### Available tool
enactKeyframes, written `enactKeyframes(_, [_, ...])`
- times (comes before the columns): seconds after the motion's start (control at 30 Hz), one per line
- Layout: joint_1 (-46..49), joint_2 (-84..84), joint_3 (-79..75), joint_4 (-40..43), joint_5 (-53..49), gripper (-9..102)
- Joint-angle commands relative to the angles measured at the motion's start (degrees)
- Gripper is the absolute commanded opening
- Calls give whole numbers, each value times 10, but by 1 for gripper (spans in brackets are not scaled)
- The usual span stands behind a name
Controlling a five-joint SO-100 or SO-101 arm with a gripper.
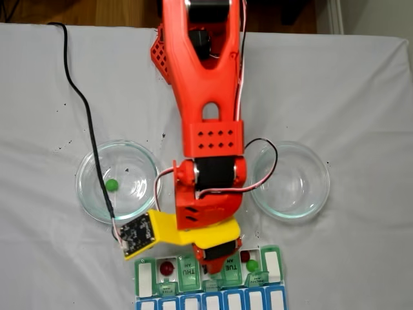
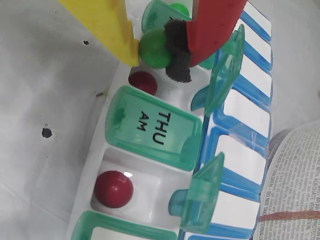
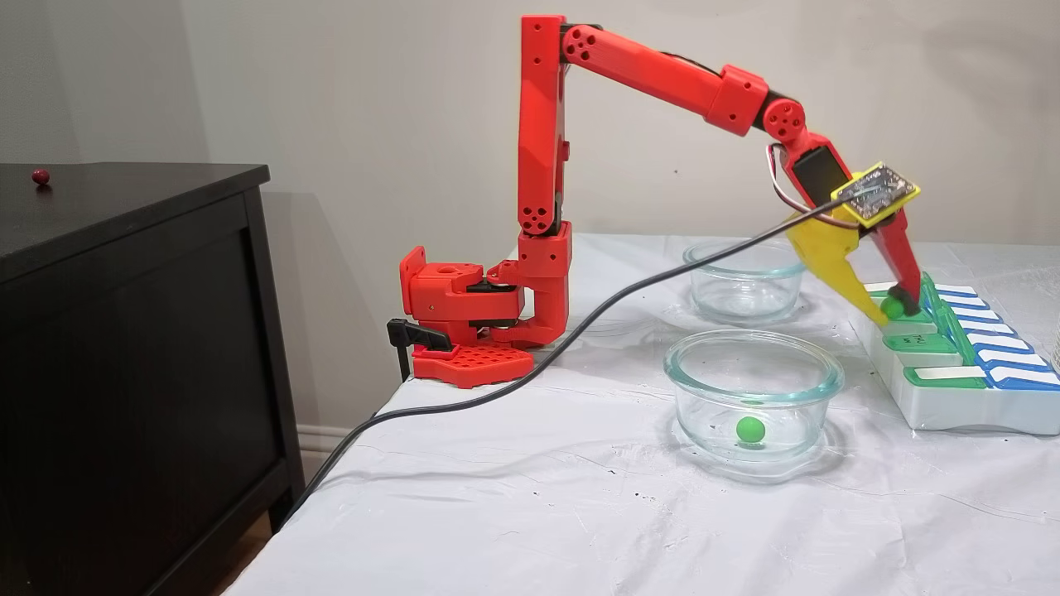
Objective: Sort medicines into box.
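Nearest the wrist camera, your gripper (image 2: 159,46) is clamped on a green pill (image 2: 155,48), the yellow finger (image 2: 109,27) on one side and the red finger (image 2: 212,27) with its black pad on the other; the pill hangs just above an open compartment of the box (image 2: 150,165); directly beneath it a red pill (image 2: 143,82) lies in that compartment; next along the row sits the shut green lid marked THU AM (image 2: 151,127); beyond that lid, lower in the wrist view, you see another open compartment with a second red pill (image 2: 114,189) resting on its white floor, its lid tipped up; a further green pill (image 2: 178,10) shows at the top edge behind the fingers; the blue row (image 2: 239,145) runs alongside, all shut.

From above, you see the arm (image 1: 205,97) reaching down over the box (image 1: 274,263) at the bottom edge; one red pill (image 1: 167,267) lies left of the gripper and one green pill (image 1: 251,265) right of it, each in an open compartment; a left dish (image 1: 117,181) holds a single green pill (image 1: 111,185); the right dish (image 1: 290,179) looks bare.

From the side, the fingers meet over the box (image 3: 961,364); the near dish (image 3: 752,404) holds its green pill (image 3: 750,429); farther off, on the dark cabinet (image 3: 124,331), a small red ball (image 3: 40,175) lies well apart from the table (image 3: 538,497).
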Motion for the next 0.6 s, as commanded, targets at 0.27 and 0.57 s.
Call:
enactKeyframes(0.27, [4, 7, -50, -22, 2, 20])
enactKeyframes(0.57, [11, 30, -54, 17, -4, 26])
